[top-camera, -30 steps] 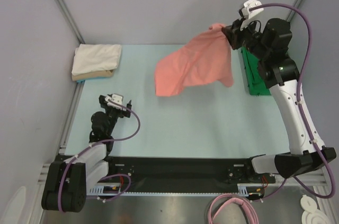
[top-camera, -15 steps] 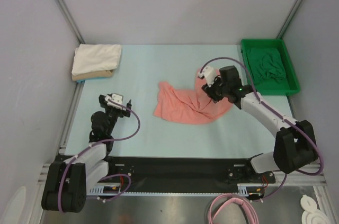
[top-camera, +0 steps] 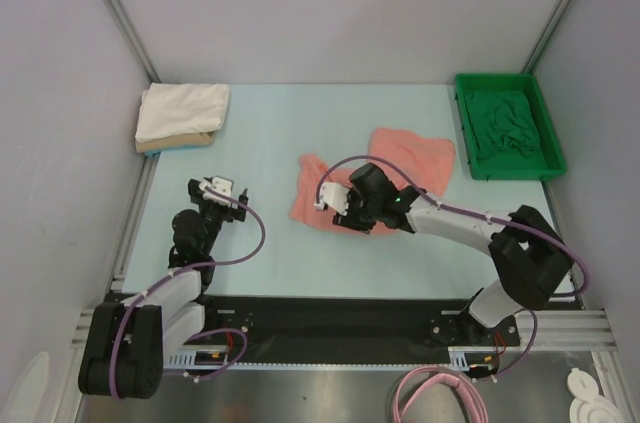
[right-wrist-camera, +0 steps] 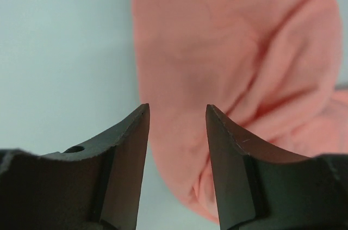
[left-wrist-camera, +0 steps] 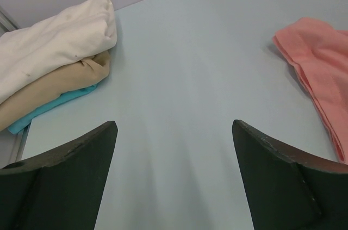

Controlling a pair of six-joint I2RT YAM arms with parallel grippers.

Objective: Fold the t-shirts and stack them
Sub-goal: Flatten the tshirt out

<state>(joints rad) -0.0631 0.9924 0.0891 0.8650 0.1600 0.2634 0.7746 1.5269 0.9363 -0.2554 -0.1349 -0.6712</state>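
Observation:
The salmon-pink t-shirt (top-camera: 412, 158) lies crumpled and spread on the table's middle. My right gripper (top-camera: 342, 211) is low over the shirt's left part, open, with nothing between its jaws. In the right wrist view the pink cloth (right-wrist-camera: 228, 50) lies under the open gripper (right-wrist-camera: 176, 113). A folded white t-shirt (top-camera: 182, 110) lies on a tan one (top-camera: 175, 144) at the back left. A dark green t-shirt (top-camera: 505, 123) lies in the green tray. My left gripper (top-camera: 236, 199) is open and empty at the near left; its wrist view (left-wrist-camera: 171, 126) shows bare table between the fingers.
The bright green plastic tray (top-camera: 497, 79) stands at the back right. In the left wrist view a teal cloth edge (left-wrist-camera: 51, 109) shows under the tan shirt (left-wrist-camera: 54, 86). Grey walls close in the back and sides.
My right arm came down from holding the pink shirt high at the back, laid it on the table, let go, and moved left over it. The left arm has not moved.

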